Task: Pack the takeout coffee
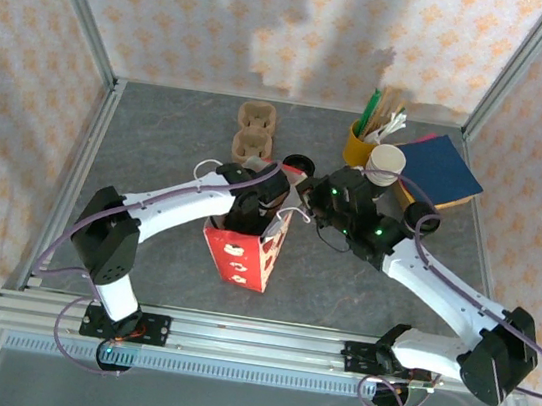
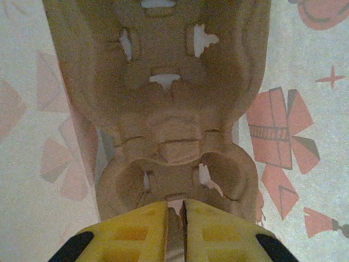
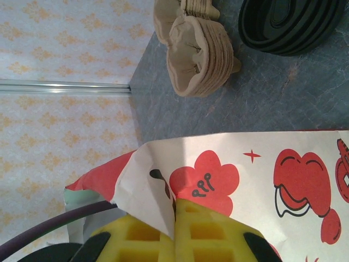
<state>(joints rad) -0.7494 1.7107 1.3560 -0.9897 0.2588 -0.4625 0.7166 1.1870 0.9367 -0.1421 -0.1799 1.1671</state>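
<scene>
You have no legible words or numbers here; the paper bag [image 3: 262,164] carries only red cartoon prints and a small star.

Left arm [image 1: 164,210], right arm [image 1: 449,299]: white link shells, black joint housings, black blocks at the bases, bottom of frame. A purple cable [image 3: 49,233] runs along each arm, looping at the base. Green lights [image 1: 378,233] glow on the right wrist housing. Left fingers [image 2: 139,232], right fingers [image 3: 144,237]: yellow, square moulded pockets, black outer corners.
</scene>
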